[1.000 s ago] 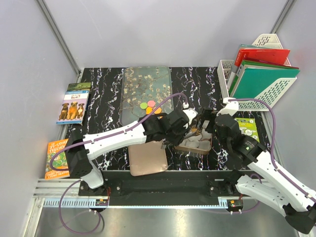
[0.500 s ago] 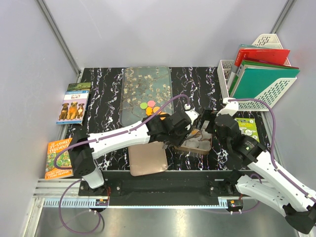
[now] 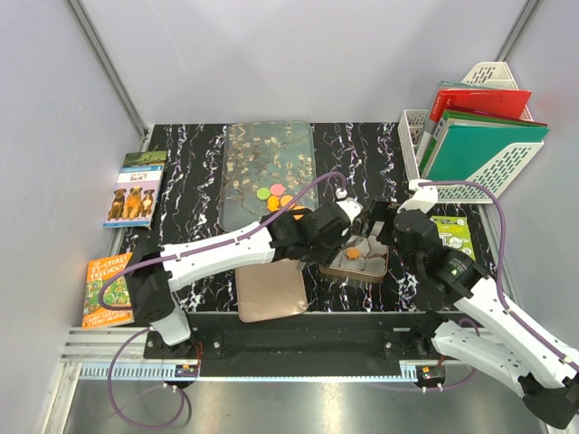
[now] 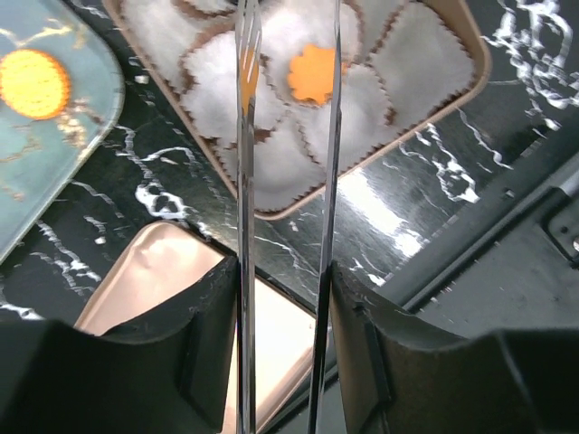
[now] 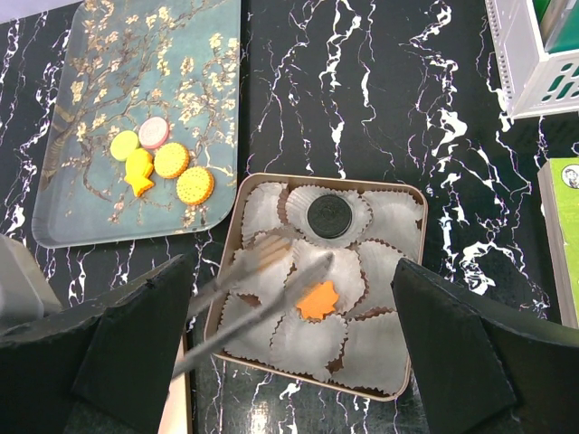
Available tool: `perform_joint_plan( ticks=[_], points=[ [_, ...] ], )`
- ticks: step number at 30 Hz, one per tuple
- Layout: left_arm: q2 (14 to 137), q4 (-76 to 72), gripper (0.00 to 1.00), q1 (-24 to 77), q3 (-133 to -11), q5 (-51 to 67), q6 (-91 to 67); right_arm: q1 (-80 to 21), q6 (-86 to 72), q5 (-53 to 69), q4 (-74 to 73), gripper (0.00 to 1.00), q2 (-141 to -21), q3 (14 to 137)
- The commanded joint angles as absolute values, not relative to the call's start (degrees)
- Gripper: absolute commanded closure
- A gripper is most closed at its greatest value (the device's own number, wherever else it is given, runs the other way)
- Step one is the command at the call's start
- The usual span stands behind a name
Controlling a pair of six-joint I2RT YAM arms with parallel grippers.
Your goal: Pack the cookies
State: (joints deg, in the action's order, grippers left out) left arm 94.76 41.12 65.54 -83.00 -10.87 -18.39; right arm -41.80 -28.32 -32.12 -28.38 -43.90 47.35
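Observation:
A rose-gold tin point(image 5: 226, 298) lined with white wrappers holds a dark round cookie point(image 5: 329, 216) and an orange leaf-shaped cookie point(image 5: 318, 300) point(image 4: 312, 74). My left gripper point(image 4: 285, 280) holds metal tongs point(image 4: 246, 181), whose tips stand apart over the tin, one on each side of the orange cookie, gripping nothing. Several more cookies point(image 5: 163, 163) point(image 3: 276, 194) lie on the blossom-patterned tray point(image 5: 109, 54). Above the tin's right side hangs my right gripper point(image 5: 289, 271), open and empty.
The rose-gold tin lid point(image 3: 270, 291) lies left of the tin at the near edge. A white file rack with folders point(image 3: 475, 131) stands back right, a green booklet point(image 3: 452, 235) beside the right arm. Three books point(image 3: 134, 188) point(image 3: 104, 289) lie at the left edge.
The tongs' tips have spread apart and the orange cookie now lies loose in a wrapper in the tin. The left gripper has shifted slightly; the right arm has not moved.

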Motion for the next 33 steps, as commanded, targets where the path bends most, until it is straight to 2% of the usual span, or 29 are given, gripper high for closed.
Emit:
perform_joint_plan(
  ticks=[1,3,8,15,27,33],
  points=[
    [89.0,40.3,0.55,64.5,-83.5,-19.8,-18.1,-41.7,-28.4,-33.8,-27.8,0.0,-42.9,49.0],
    [86.8,40.3,0.54,62.5,-81.7,-21.4,-19.1,-41.7,-28.2,-34.0,-27.8,0.0,-42.5,49.0],
    [79.7,40.2,0.54,49.8,-76.8,-20.8,-21.6,-41.7,-28.1,-33.8,-27.8,0.0,-42.1,49.5],
    [79.6,40.2,0.54,36.3,-73.7,-21.9,-23.9,-41.7,-28.4,-33.8,-27.7,0.0,-42.5,48.5],
    [89.8,37.4,0.55,32.1,-73.5,-17.8,-26.4,-41.7,-28.4,-33.6,-27.0,0.0,-42.6,47.4],
    [86.9,35.3,0.57,33.4,-71.9,-14.8,-27.7,-41.7,-28.5,-33.4,-26.5,0.0,-43.2,47.0]
  ],
)
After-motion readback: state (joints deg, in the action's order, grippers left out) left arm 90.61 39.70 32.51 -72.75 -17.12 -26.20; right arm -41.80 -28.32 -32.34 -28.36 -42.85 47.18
